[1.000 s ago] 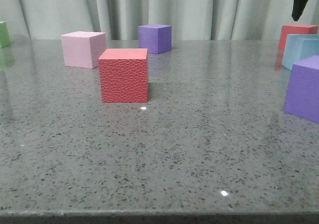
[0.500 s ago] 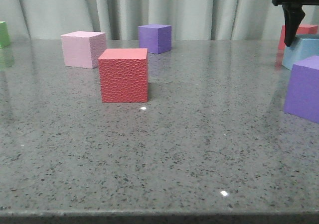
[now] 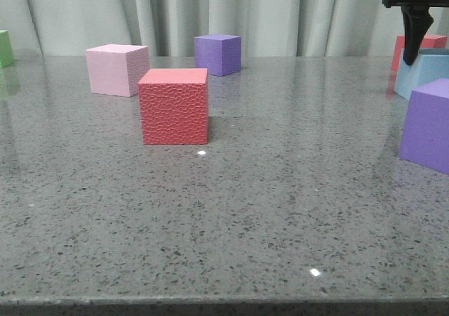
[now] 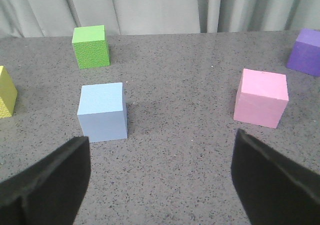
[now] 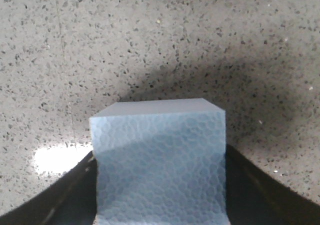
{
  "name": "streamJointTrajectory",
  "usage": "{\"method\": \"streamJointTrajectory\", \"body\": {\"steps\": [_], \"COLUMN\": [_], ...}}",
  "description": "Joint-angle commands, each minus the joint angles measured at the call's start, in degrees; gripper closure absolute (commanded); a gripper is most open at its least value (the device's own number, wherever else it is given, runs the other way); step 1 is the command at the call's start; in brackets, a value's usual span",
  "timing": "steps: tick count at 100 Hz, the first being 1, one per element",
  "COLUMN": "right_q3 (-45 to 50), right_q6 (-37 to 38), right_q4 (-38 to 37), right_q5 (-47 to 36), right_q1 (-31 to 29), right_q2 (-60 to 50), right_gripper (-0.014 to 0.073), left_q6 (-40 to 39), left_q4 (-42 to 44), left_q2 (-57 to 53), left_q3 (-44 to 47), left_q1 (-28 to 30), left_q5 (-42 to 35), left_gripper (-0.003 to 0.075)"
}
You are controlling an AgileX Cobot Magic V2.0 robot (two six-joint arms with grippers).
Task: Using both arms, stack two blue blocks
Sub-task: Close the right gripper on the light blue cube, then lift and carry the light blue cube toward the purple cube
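So far no stacking is done. At the far right, the right gripper (image 5: 160, 205) sits around one pale blue bumpy cube (image 3: 426, 74), looking closed on it. The left gripper (image 4: 160, 180) hangs wide open, empty, near the other blue cube (image 4: 102, 111) on the grey speckled surface (image 3: 266, 211).

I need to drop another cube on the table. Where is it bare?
Widest bare patch: between the red cube and purple cube, toward the near edge. Crowded on the right, where the right gripper meets the blue block.
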Motion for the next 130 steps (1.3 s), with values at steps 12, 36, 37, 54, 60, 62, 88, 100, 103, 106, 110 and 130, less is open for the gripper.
{"method": "streamJointTrajectory", "body": {"steps": [12, 36, 37, 54, 60, 62, 88, 100, 103, 106, 110, 130], "right_q3": [-1.87, -3.11, -3.22, -8.06, -9.81, -10.44, -14.92, -16.3, -16.57, -16.88, -17.45, -22.27], "right_q6": [-0.73, -0.62, -0.57, 3.2, 5.3, 5.95, 13.16, 15.38, 15.82, 16.14, 16.56, 19.32], "right_q4": [0.0, 3.12, 3.39, 2.66, 0.99, 0.0, -4.46, -3.44, -2.96, -2.5, -2.07, -1.56], "right_q5": [-3.17, -0.01, 0.11, 2.75, 3.62, 3.91, 5.57, 6.01, 6.01, 5.89, 5.89, 6.23], "right_q1": [-0.14, 0.48, 0.55, 5.47, 7.86, 8.82, 19.46, 22.72, 23.58, 24.28, 25.29, 29.67], "right_q2": [-3.09, -3.09, -3.09, -3.09, -3.09, -3.09, -2.98, -2.31, -2.01, -1.73, -1.2, 2.99], "right_gripper": [0.0279, 0.0279, 0.0279, 0.0279, 0.0279, 0.0279, 0.0279, 0.0279, 0.0279, 0.0279, 0.0279, 0.0279], "left_q6": [-0.38, -0.38, -0.38, -0.38, -0.38, -0.38, -0.38, -0.38, -0.38, -0.38, -0.38, -0.38], "left_q4": [0.12, 0.12, 0.12, 0.12, 0.12, 0.12, 0.12, 0.12, 0.12, 0.12, 0.12, 0.12], "left_q2": [-0.14, -0.14, -0.14, -0.14, -0.14, -0.14, -0.14, -0.14, -0.14, -0.14, -0.14, -0.14], "left_q3": [-2.24, -2.24, -2.24, -2.24, -2.24, -2.24, -2.24, -2.24, -2.24, -2.24, -2.24, -2.24], "left_q1": [0.12, 0.12, 0.12, 0.12, 0.12, 0.12, 0.12, 0.12, 0.12, 0.12, 0.12, 0.12], "left_q5": [-4.38, -4.52, -4.52, -4.52, -4.52, -4.52, -4.42, -4.42, -4.42, -4.42, -4.42, -4.33], "left_gripper": [0.0155, 0.0155, 0.0155, 0.0156, 0.0156, 0.0156, 0.0156, 0.0156, 0.0156, 0.0156, 0.0156, 0.0155]}}
